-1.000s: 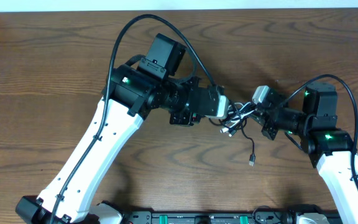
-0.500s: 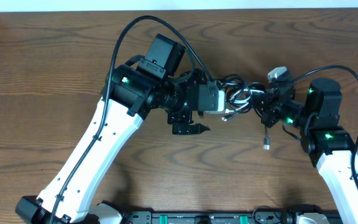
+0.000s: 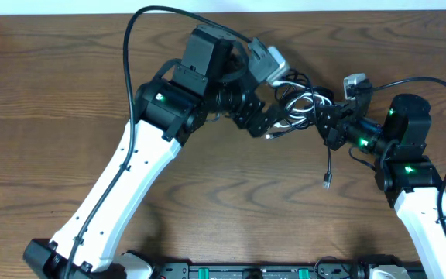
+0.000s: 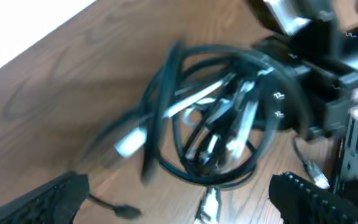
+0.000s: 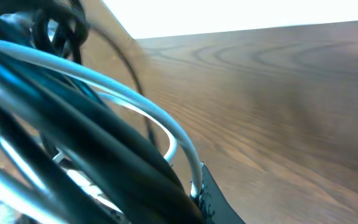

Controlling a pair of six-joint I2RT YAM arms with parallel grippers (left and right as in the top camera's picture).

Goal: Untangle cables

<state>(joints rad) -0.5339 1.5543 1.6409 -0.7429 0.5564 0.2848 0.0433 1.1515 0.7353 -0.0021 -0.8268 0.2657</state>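
From above, the cable bundle (image 3: 299,105) hangs between the two arms over the wooden worktop (image 3: 207,194). It is a knot of black loops with white strands through them. The right tool (image 3: 330,118) is pressed into its right side, and one loose black lead drops to a small plug (image 3: 327,184) near the wood. The left wrist view shows what the overhead cannot: the left tool (image 4: 180,185) is spread wide. Its dark fingers (image 4: 55,196) sit at the bottom corners of the frame, clear of the cables, with the bundle just beyond them. That view also shows the right tool clamped on the bundle's far side and a blurred white connector (image 4: 129,143) sticking out to the left. The right wrist view is filled by thick black and white cable right against the lens, pinched at that tool.
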